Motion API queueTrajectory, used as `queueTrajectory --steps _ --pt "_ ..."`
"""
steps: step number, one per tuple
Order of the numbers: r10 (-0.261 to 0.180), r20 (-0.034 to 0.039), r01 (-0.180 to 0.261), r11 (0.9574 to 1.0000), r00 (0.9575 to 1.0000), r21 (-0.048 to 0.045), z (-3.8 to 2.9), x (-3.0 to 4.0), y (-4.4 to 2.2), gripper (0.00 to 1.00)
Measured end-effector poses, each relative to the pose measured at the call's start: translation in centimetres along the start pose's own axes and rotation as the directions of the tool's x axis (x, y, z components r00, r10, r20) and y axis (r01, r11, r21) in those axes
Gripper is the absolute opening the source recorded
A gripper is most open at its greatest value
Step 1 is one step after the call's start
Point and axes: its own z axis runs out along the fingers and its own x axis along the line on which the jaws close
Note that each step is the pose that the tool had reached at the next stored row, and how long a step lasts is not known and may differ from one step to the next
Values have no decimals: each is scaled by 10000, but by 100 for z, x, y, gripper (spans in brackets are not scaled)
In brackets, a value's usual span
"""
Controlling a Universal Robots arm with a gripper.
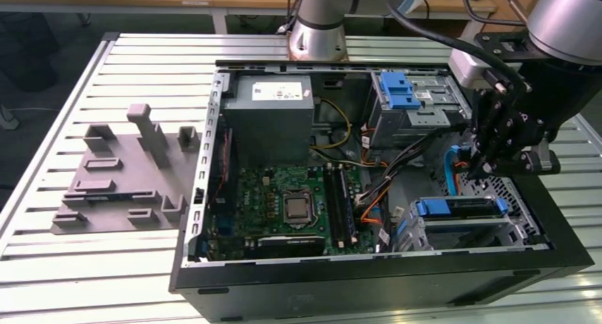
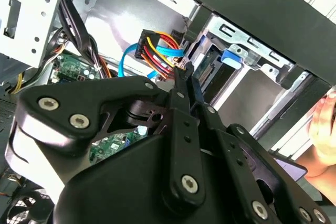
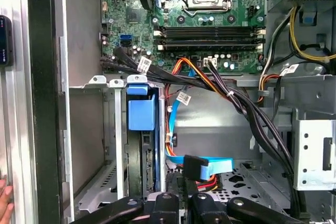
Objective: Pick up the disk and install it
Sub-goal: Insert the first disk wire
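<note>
Disk (image 3: 140, 109) apparently seated in bay; gripper (image 3: 178, 199) fingers together, empty.

A matt black metal computer case (image 1: 376, 285) is seen on a ribbed, pale brushed-metal worktop (image 1: 113, 268). The disk's glossy blue plastic carrier frame (image 3: 141, 111) is seated in a bare silver sheet-metal drive bay (image 3: 105, 129). The black gripper (image 2: 181, 77) is finished in matt metal with shiny steel screws. A matt grey plastic fixture plate (image 1: 118, 176) is laid beside the case.

Lab: slatted workbench (image 1: 75, 91), opened computer (image 1: 376, 197)
</note>
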Motion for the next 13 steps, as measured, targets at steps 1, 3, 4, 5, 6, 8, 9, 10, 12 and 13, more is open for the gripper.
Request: queueTrajectory --steps 1,3,4,5,6,8,9,10,12,13 --pt "0 -7 0 10000 10000 0 0 1 0 16" --pt "0 -14 0 10000 10000 0 0 9 0 16" --pt "0 -14 0 10000 10000 0 1 21 0 16" --pt "1 -14 -1 10000 10000 0 1 35 0 16" --pt "1 -13 -1 10000 10000 0 2 51 0 16" --pt "0 -13 0 10000 10000 0 3 91 -2 16" --pt "0 -11 0 10000 10000 1 4 113 -2 16" --pt "0 -13 0 10000 10000 1 4 136 -3 16" --pt "0 -14 0 10000 10000 0 4 183 -5 16" --pt "0 -13 0 10000 10000 1 5 206 -5 16"
